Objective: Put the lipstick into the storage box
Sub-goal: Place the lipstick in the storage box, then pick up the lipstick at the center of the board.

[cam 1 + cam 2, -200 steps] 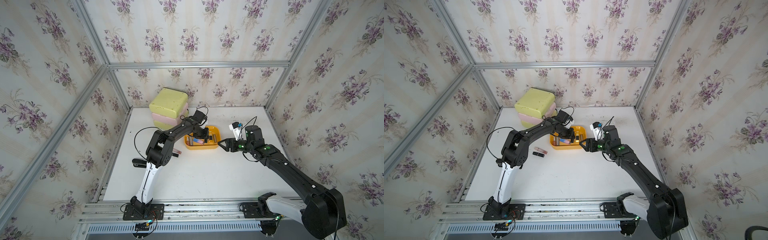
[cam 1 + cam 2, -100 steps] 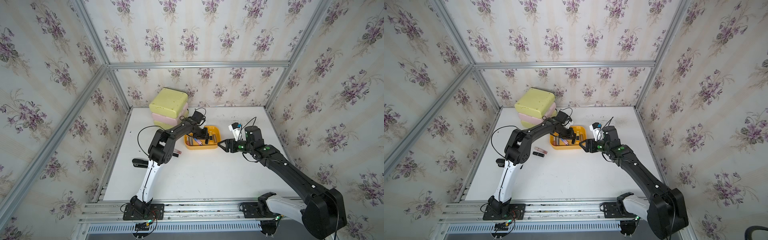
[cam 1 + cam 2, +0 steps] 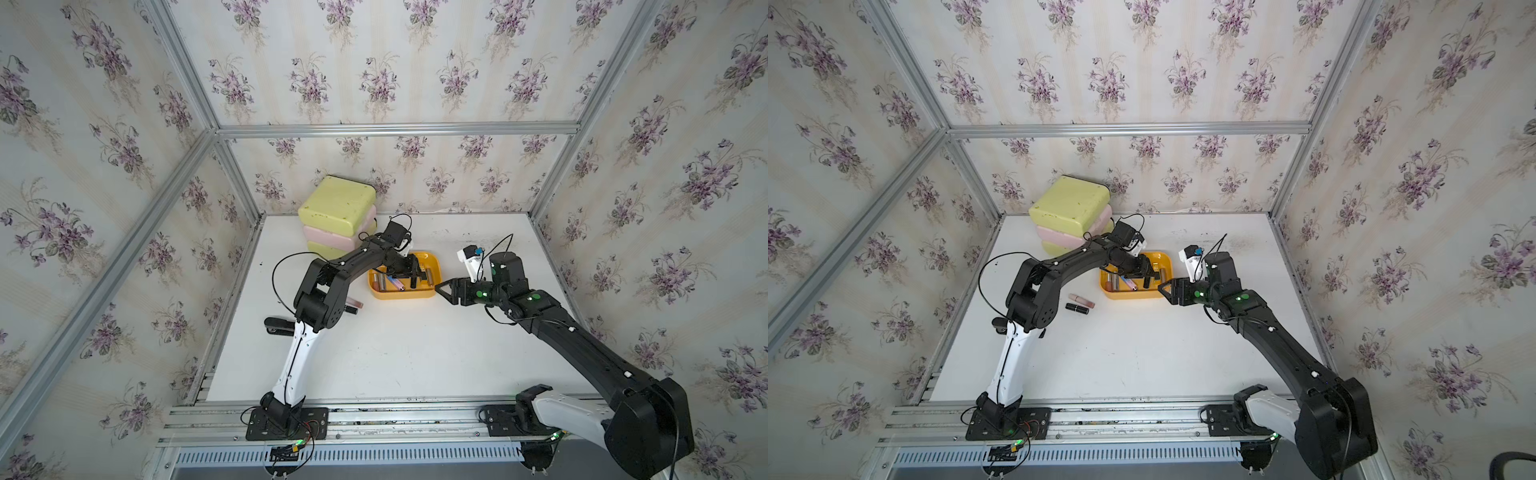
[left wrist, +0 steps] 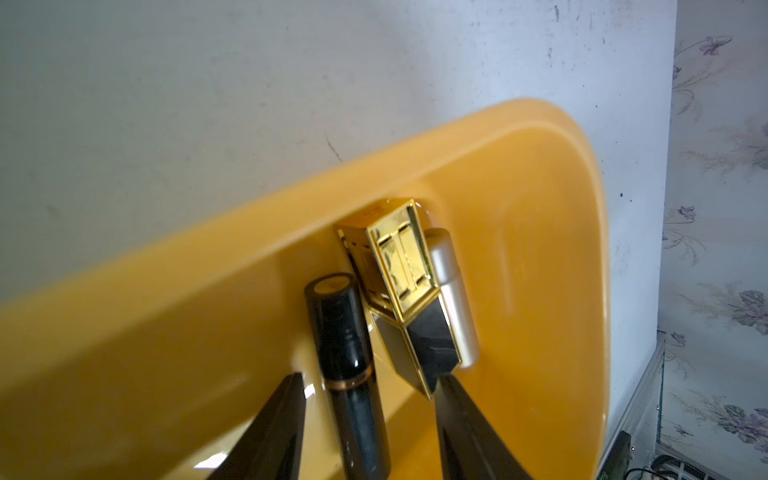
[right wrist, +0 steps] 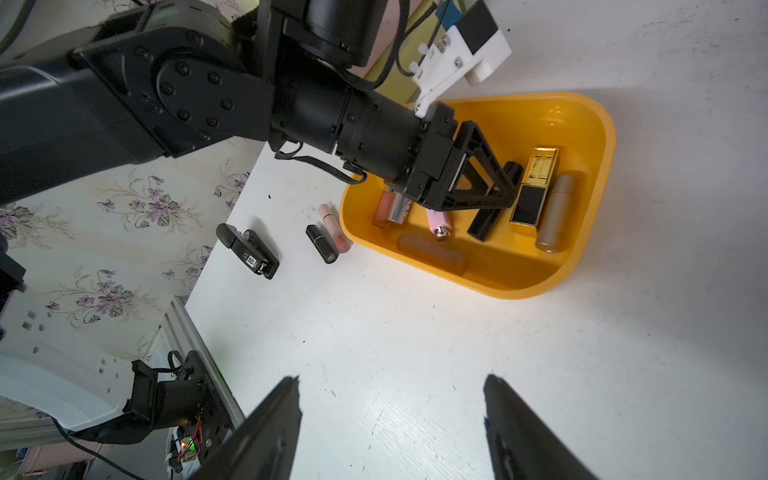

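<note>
Left gripper (image 4: 365,388) parted over storage box (image 4: 540,174).

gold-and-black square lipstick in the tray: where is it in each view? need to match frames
Top views: the gold-and-black square lipstick is a small sliver past the left gripper's fingertips.
Left wrist: centre, gold cap up, between a black tube and a champagne tube.
Right wrist: upper right.
Shared landmark: the storage box.

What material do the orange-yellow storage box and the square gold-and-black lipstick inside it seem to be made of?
Storage box: apparently glossy moulded plastic, slightly translucent, since its wall glows where light falls. Square lipstick: looks like mirror-bright gold metal or metallised plastic with glossy black panels; it shows sharp reflections.
</note>
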Controlling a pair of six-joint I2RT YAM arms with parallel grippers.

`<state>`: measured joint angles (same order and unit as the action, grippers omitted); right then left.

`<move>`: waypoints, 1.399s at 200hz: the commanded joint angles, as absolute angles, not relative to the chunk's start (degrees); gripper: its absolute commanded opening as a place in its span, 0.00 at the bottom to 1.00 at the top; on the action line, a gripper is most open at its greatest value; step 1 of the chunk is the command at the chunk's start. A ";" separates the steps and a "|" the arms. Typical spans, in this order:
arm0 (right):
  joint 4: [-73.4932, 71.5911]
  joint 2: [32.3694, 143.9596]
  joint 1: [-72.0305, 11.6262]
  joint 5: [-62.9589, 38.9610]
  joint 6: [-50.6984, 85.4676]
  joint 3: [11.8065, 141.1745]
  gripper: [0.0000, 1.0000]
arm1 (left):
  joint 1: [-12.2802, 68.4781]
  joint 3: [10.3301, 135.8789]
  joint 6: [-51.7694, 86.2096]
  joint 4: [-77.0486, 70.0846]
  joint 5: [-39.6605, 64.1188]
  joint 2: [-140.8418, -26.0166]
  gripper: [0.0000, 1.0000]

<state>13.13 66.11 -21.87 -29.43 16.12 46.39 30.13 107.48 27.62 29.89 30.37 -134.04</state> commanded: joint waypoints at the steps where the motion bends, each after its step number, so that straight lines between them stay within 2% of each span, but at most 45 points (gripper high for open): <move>1: 13.06 65.58 -22.24 -29.71 16.12 47.10 0.73 | 30.01 106.32 26.73 30.11 29.85 -130.67 0.55; 27: 14.07 64.89 -22.80 -28.93 16.43 47.87 0.73 | 29.96 103.56 26.46 28.80 30.05 -126.24 0.62; 75: 16.13 64.38 -25.57 -25.97 17.05 49.80 0.73 | 29.12 94.24 27.90 23.06 31.25 -115.02 0.68; 113: 16.79 65.17 -30.39 -22.63 18.23 51.71 0.73 | 27.39 84.47 28.66 19.92 31.58 -104.23 0.70; 142: 17.05 67.49 -38.21 -19.44 18.72 53.58 0.72 | 25.47 75.41 28.12 20.16 30.12 -93.31 0.72; 173: 17.45 72.77 -44.88 -16.60 18.34 56.96 0.72 | 21.19 64.81 27.92 22.24 28.40 -78.82 0.77; 238: 18.96 88.16 -53.51 -12.74 15.47 67.52 0.71 | 11.99 52.69 24.83 33.75 26.14 -55.66 0.99; 280: 23.96 100.24 -57.05 -7.21 11.12 76.79 0.68 | 9.01 46.30 26.43 35.92 24.99 -50.43 1.00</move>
